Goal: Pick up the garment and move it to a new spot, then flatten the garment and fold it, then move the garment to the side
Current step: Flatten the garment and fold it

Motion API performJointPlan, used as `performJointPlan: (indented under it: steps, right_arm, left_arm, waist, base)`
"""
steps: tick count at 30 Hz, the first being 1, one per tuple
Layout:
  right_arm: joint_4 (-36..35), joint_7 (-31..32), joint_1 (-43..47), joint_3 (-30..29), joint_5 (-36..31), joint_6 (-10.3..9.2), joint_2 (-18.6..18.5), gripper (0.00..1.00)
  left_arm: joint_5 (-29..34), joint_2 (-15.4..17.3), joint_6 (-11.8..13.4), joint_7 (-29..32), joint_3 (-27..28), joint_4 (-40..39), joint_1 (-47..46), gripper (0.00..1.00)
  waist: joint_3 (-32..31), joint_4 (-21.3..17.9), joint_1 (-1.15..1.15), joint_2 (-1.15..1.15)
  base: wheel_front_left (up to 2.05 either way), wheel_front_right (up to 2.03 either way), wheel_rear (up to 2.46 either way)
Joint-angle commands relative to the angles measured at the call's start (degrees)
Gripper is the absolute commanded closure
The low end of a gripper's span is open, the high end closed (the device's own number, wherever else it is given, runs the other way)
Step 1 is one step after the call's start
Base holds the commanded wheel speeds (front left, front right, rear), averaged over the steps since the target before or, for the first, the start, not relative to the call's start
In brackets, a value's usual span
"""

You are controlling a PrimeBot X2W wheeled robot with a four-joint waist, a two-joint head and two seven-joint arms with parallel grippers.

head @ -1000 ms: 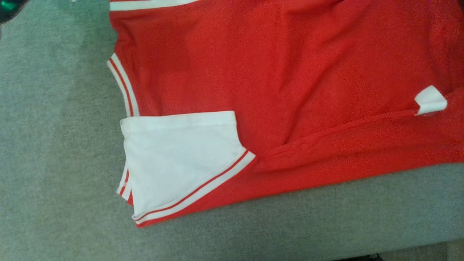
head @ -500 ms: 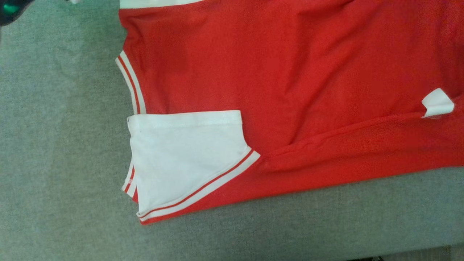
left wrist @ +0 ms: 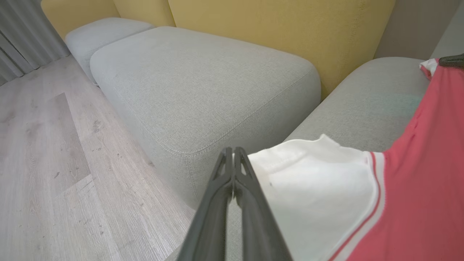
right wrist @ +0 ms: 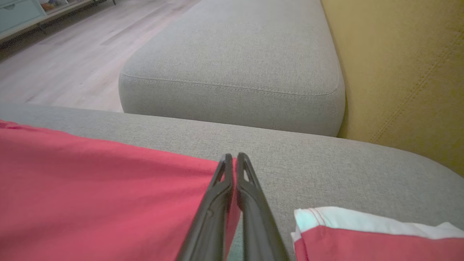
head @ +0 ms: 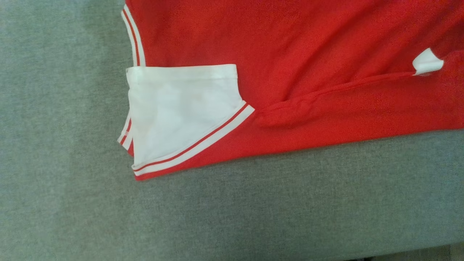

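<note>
The wooden floor (left wrist: 47, 145) runs alongside a sofa with a yellow backrest (left wrist: 282, 32) and grey seat cushions. One seat cushion (head: 253, 217) carries the garment (head: 308, 43); a neighbouring cushion (right wrist: 235, 47) sits just beside it.

The garment is red with white striped trim. It lies spread over the far and right part of the seat cushion, and a strip of grey fabric shows along the near edge and on the left. The body has shallow creases and one long fold near its near hem. The white sleeve (head: 177, 105) lies flat at the garment's near-left corner. A small white tab (head: 427, 62) is turned up at the right.

The right gripper (right wrist: 234, 156) is clenched on the garment's red edge; red cloth shows between its fingers. The left gripper (left wrist: 233, 150) is clenched, with its fingertips together and touching a white sleeve hem. It is not possible to tell whether cloth is pinched there.
</note>
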Motion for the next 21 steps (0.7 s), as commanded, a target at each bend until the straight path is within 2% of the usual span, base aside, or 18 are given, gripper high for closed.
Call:
performJointPlan:
  steps: [1,5,8,10,15,17,18,21]
  right_arm:
    - [-1.3,-1.0,3.2,-0.1,0.9,-0.04,-3.0,1.0]
    - [-2.2,-4.4,7.1,0.1,2.6,-0.04,-4.5,1.0]
    - [-2.9,-6.6,10.5,0.3,3.3,-0.04,-5.4,1.0]
    - [-3.2,-7.9,12.7,0.3,3.6,-0.04,-6.0,1.0]
    - [-3.5,-10.7,18.2,0.0,4.1,-0.04,-7.1,1.0]
    - [-3.7,-11.6,20.3,-0.2,4.1,-0.04,-7.4,1.0]
    - [-3.7,-11.6,20.3,-0.2,4.1,-0.04,-7.4,1.0]
    - [-4.4,-12.9,24.1,-1.2,4.2,-0.04,-7.6,1.0]
  left_arm:
    - [-0.7,3.0,0.1,-0.8,1.9,-1.2,-2.0,1.0]
    - [-2.5,6.6,0.1,-1.5,-0.4,-5.9,1.4,1.0]
    - [-3.5,10.6,0.2,-2.0,-1.4,-10.6,5.2,1.0]
    - [-3.7,13.4,1.2,-2.5,-1.9,-14.4,8.3,1.0]
    - [-4.4,19.7,6.0,-4.3,-3.0,-25.4,16.6,1.0]
    - [-4.3,21.4,8.3,-5.1,-3.4,-29.6,19.9,1.0]
    - [-4.3,21.4,8.3,-5.1,-3.4,-29.6,19.9,1.0]
    - [-3.2,23.6,12.7,-6.1,-4.1,-36.4,26.2,1.0]
  waist:
    - [-0.8,0.3,0.0,0.0]
    - [-2.5,1.3,0.0,0.0]
    - [-4.1,2.0,0.0,0.0]
    - [-5.2,2.5,0.0,0.0]
    - [-7.3,3.5,0.0,0.0]
    - [-8.0,3.8,0.0,0.0]
    - [-8.0,3.8,0.0,0.0]
    - [-9.0,4.1,0.0,0.0]
  base:
    - [0.0,0.0,0.0]
    - [0.0,0.0,0.0]
    - [0.0,0.0,0.0]
    - [0.0,0.0,0.0]
    - [0.0,0.0,0.0]
    - [0.0,0.0,0.0]
    - [0.0,0.0,0.0]
    - [0.0,0.0,0.0]
